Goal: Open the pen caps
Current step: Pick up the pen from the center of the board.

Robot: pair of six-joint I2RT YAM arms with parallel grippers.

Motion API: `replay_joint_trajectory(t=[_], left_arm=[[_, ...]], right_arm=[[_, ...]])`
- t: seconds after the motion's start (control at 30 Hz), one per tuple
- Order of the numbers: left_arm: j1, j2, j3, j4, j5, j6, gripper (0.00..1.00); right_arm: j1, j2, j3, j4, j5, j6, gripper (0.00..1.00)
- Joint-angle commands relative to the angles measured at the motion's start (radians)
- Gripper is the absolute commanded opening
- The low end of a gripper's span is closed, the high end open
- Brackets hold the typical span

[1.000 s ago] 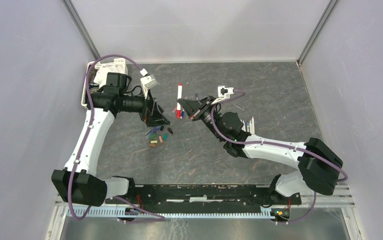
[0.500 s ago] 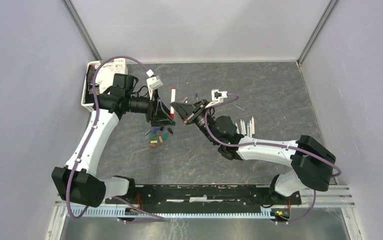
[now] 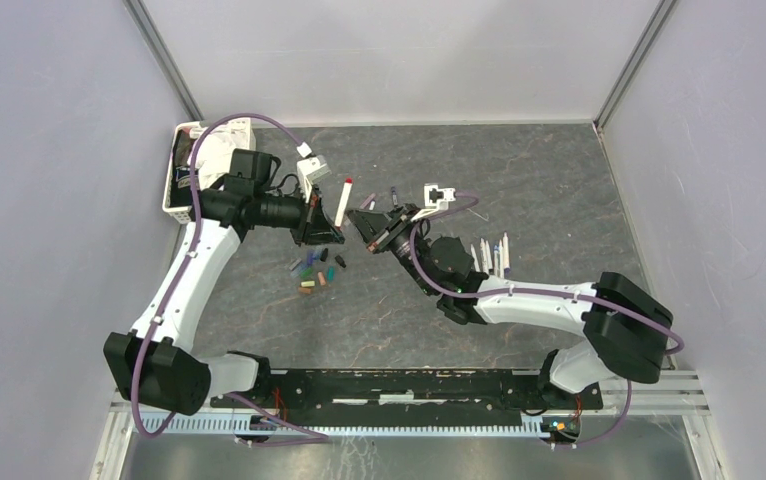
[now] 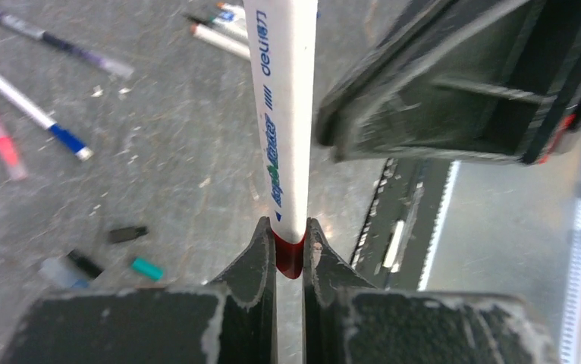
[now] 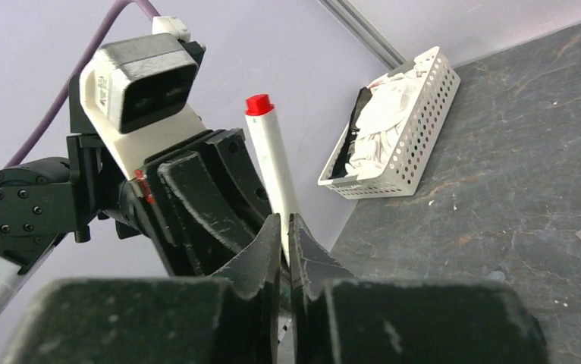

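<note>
A white-barrelled pen [image 3: 342, 203] stands tilted above the table between my two grippers. My left gripper [image 4: 290, 227] is shut on its red cap [image 4: 290, 256], and the barrel [image 4: 284, 114] points away from the jaws. The pen's other red end [image 5: 258, 104] points up in the right wrist view. My right gripper [image 5: 284, 221] has its jaws close together, and the lower barrel [image 5: 272, 174] runs down into the narrow gap between them. In the top view the left gripper [image 3: 334, 230] and right gripper [image 3: 357, 215] almost meet. Several loose pen caps [image 3: 314, 275] lie below them.
A white perforated basket [image 3: 174, 185] sits at the back left corner. Several uncapped pens [image 3: 491, 252] lie in a row behind the right forearm. More pens [image 4: 33, 114] are scattered on the dark mat behind the grippers. A teal cap [image 4: 147, 268] and a black cap [image 4: 128, 233] lie near the left jaws.
My left gripper has closed on the pen's red cap. The right arm brought the pen leftward to it, and the pen now tilts with its top to the right.
</note>
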Motion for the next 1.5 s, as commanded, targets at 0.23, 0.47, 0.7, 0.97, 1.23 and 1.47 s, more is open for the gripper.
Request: replay_joint_trajectory(t=[0.23, 0.47, 0.7, 0.97, 1.23, 1.47], left_arm=[[-0.007, -0.022, -0.013, -0.08, -0.461, 0.356, 0.02], [-0.05, -0.102, -0.092, -0.17, -0.662, 0.683, 0.02], [-0.173, -0.181, -0.14, -0.243, -0.729, 0.879, 0.02], [-0.238, -0.234, -0.173, -0.265, -0.775, 1.008, 0.02], [-0.324, -0.25, -0.197, -0.26, -0.862, 1.089, 0.02], [-0.362, -0.24, -0.19, -0.233, -0.912, 1.105, 0.02]], right_arm=[[-0.054, -0.214, -0.015, -0.348, -0.128, -0.116, 0.48], [-0.287, -0.248, 0.064, -0.676, -0.552, -0.147, 0.6], [-0.358, -0.094, 0.195, -0.799, -0.935, -0.187, 0.63], [-0.324, 0.049, 0.258, -0.75, -1.17, -0.15, 0.63], [-0.269, 0.166, 0.308, -0.633, -1.274, -0.022, 0.63], [-0.215, 0.243, 0.36, -0.623, -1.282, 0.008, 0.61]])
